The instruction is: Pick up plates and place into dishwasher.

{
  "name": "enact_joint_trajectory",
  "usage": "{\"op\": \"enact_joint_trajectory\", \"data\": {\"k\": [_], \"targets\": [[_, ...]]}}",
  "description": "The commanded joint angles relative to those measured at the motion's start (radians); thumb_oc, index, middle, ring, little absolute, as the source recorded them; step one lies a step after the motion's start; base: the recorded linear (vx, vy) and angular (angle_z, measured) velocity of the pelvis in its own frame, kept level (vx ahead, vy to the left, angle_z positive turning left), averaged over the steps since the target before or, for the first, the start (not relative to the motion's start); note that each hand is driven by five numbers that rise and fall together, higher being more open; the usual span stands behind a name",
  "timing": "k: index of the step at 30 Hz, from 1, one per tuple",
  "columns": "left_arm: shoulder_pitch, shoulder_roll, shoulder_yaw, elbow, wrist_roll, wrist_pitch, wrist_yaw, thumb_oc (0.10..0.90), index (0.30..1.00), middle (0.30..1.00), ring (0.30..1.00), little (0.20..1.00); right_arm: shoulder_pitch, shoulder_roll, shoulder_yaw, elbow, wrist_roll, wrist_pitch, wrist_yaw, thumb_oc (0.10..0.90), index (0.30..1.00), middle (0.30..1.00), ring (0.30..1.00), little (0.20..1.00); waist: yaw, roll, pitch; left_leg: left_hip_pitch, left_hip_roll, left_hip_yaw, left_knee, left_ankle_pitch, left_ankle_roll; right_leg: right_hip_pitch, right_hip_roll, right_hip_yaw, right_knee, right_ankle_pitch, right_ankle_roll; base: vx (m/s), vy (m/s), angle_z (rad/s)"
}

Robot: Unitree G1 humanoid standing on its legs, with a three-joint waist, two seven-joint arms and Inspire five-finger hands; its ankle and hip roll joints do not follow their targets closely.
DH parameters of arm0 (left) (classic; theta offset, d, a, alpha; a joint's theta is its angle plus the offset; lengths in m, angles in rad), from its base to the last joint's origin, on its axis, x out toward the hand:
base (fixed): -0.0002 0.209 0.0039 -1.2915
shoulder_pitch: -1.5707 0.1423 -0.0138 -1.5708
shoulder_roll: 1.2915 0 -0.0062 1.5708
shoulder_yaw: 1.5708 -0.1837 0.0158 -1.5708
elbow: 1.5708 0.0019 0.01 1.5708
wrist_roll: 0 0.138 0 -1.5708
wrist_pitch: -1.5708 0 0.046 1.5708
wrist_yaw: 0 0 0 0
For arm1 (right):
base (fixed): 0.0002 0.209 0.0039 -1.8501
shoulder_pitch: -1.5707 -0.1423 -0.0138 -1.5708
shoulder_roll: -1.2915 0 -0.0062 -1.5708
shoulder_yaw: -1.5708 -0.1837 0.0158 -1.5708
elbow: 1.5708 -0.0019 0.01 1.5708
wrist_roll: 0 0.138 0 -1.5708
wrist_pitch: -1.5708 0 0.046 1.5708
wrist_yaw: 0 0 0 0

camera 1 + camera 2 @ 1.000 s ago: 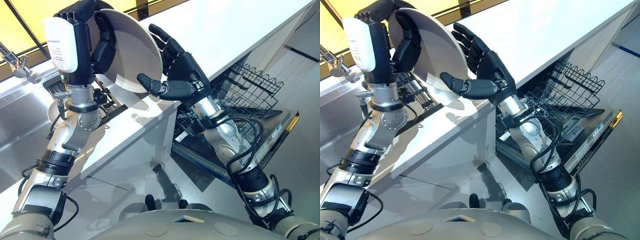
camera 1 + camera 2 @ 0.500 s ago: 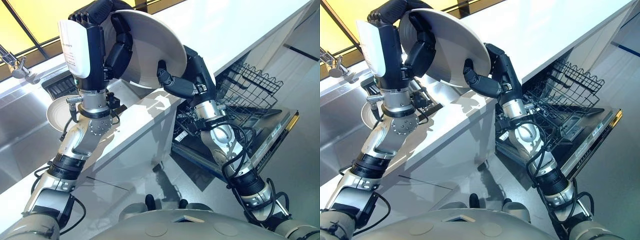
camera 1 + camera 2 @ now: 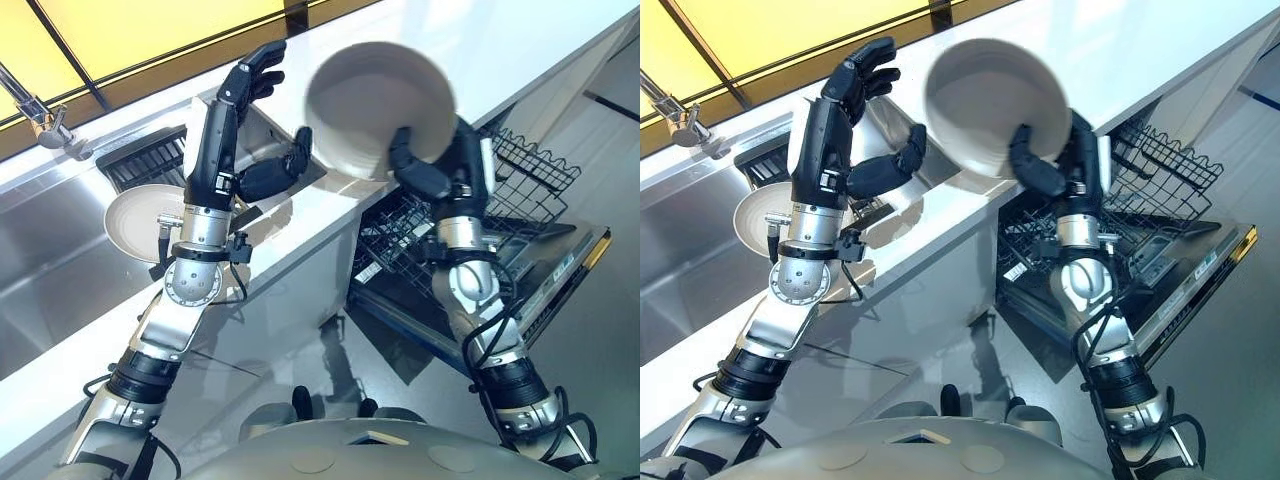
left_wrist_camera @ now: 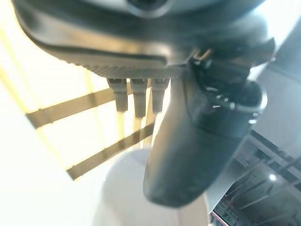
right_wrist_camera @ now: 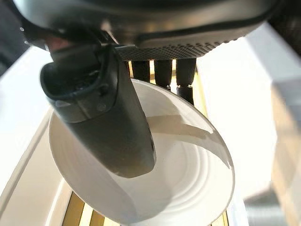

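Note:
My right hand (image 3: 432, 168) is shut on a white plate (image 3: 380, 108), held tilted above the counter's front edge. In the right wrist view the thumb (image 5: 106, 110) lies across the plate's face (image 5: 188, 160) and the fingers reach behind its rim. To the left of the plate my left hand (image 3: 218, 135) stands upright and open, apart from it and holding nothing. A second white plate (image 3: 138, 220) lies in the sink behind my left forearm.
The dishwasher's door (image 3: 565, 268) hangs open at the right, with its black wire rack (image 3: 520, 168) pulled out. The white counter (image 3: 500, 45) runs across the back. A steel sink (image 3: 50, 250) with a faucet (image 3: 40, 118) and a dark drain rack (image 3: 150, 160) is at the left.
My left hand has let go of the plate and opened. My right hand has closed on the plate and carried it to the right, toward the dishwasher.

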Motion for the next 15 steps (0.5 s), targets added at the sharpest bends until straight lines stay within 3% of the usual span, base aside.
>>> {"op": "enact_joint_trajectory", "data": {"k": [1, 9, 15], "targets": [[-0.073, 0.025, 0.069, -0.031, -0.074, -0.063, -0.048, 0.8, 0.9, 0.9, 0.9, 0.9, -0.098, -0.007, -0.051, -0.096, -0.013, -0.167, -0.007, 0.1, 0.3, 0.3, 0.3, 0.2, 0.001, 0.006, -0.054, 0.053, -0.019, -0.002, 0.006, -0.128, -0.012, -0.039, 0.034, -0.014, 0.062, -0.058, 0.041, 0.0, 0.0, 0.0], [-0.037, 0.033, 0.113, 0.001, -0.099, -0.058, -0.054, 0.8, 0.9, 0.9, 0.9, 0.9, -0.087, -0.036, -0.109, -0.064, -0.053, -0.18, -0.052, 0.1, 0.3, 0.3, 0.3, 0.2, 0.004, 0.004, -0.057, 0.052, -0.018, -0.005, 0.003, -0.126, -0.011, -0.035, 0.035, -0.007, 0.052, -0.054, 0.041, 0.0, 0.0, 0.0], [-0.003, 0.054, 0.172, 0.074, -0.09, -0.038, 0.002, 0.8, 0.9, 0.9, 0.9, 0.9, -0.083, -0.099, -0.214, 0.007, -0.174, -0.209, -0.222, 0.1, 0.3, 0.3, 0.3, 0.2, 0.009, 0.001, -0.059, 0.051, -0.014, -0.008, 0.002, -0.127, -0.014, -0.032, 0.037, -0.011, 0.052, -0.058, 0.042, 0.03, -0.011, 0.04]]}}
